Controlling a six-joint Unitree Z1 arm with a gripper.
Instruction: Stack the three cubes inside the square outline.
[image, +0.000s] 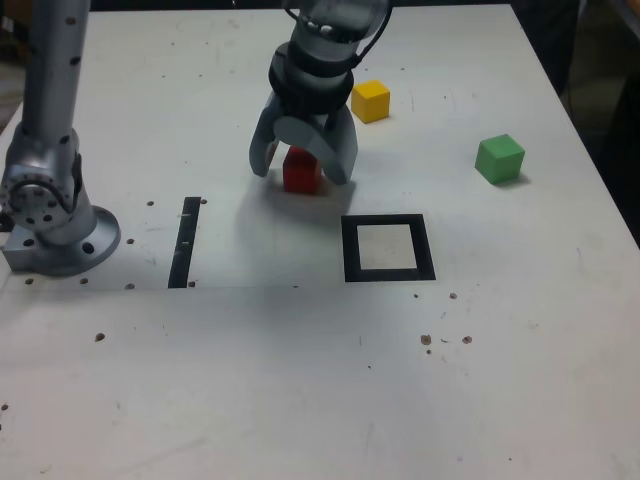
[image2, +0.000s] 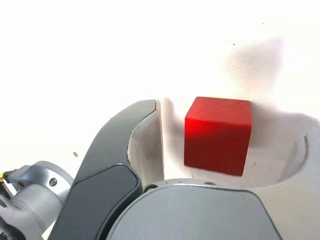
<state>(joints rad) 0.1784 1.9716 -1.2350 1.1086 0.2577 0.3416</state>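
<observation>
The red cube (image: 299, 174) rests on the white table, just behind the square outline (image: 351, 250) in the exterior view. My gripper (image: 301, 166) is lowered over it and open, with one finger on each side of the cube. In the wrist view the red cube (image2: 217, 135) sits between the fingers (image2: 142, 145), and a thin gap shows beside it. The yellow cube (image: 371, 100) lies further back. The green cube (image: 499, 158) lies toward the exterior view's right. The square's white centre holds nothing.
A narrow black strip (image: 184, 242) is stuck on the table at the exterior view's left. The arm's base (image: 50, 215) stands beyond it at the left edge. Small dark specks dot the white tabletop (image: 300, 380).
</observation>
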